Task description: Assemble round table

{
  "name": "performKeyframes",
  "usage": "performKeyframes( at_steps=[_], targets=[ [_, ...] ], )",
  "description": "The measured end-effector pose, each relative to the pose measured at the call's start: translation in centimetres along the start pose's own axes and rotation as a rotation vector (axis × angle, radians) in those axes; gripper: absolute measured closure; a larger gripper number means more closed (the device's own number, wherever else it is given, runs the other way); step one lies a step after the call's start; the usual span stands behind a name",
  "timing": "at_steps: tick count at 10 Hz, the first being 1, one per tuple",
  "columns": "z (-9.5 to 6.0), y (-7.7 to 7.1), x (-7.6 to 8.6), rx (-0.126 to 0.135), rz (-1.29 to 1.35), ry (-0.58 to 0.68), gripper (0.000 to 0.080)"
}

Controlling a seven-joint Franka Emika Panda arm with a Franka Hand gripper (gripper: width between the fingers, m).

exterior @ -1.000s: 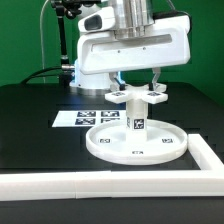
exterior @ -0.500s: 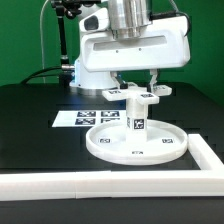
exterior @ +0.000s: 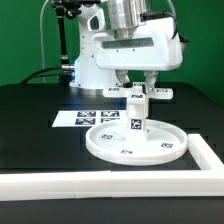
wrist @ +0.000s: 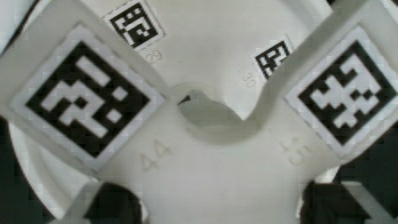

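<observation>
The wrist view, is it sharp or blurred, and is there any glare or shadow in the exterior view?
Wrist view: soft and blurred, the cross-shaped piece fills the frame, its tags smeared at the edges. Exterior view: evenly lit, fairly sharp; the black table shows a faint sheen; the round disc is bright white, nearly washed out, with little shadow around it.

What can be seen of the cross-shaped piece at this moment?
The cross-shaped piece is white, plastic-looking, with square black-and-white tags on its arms, seen close in the wrist view. It lies level atop the upright post, which stands at the middle of the round disc. The tool is directly above it, fingers at either side; they are closed on it.
</observation>
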State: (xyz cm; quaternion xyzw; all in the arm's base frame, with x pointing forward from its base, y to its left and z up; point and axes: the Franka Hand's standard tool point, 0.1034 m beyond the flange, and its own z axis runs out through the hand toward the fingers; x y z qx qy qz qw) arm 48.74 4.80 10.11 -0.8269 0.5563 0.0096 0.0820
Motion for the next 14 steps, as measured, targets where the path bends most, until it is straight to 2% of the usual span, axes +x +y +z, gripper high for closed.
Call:
performKeyframes(
  at_steps=[1, 5, 8, 9, 10, 11, 14],
  targets=[
    [0.0, 0.0, 0.0, 0.013, 0.11, 0.0, 0.0354],
    [-0.2, -0.2, -0.1, 0.031, 0.354, -0.005, 0.0354],
    [-0.3, -0.3, -0.2, 0.033, 0.349, -0.009, 0.0347],
    [-1.2, -0.4, -0.5, 0.03, 0.324, -0.023, 0.0202],
    [-2.4, -0.6, -0.6, 0.042, 0.305, -0.028, 0.0162],
    [-3.2, -0.8, -0.8, 0.044, 0.302, -0.037, 0.0162],
    [-3.0, -0.8, -0.8, 0.043, 0.296, -0.035, 0.0151]
  ],
)
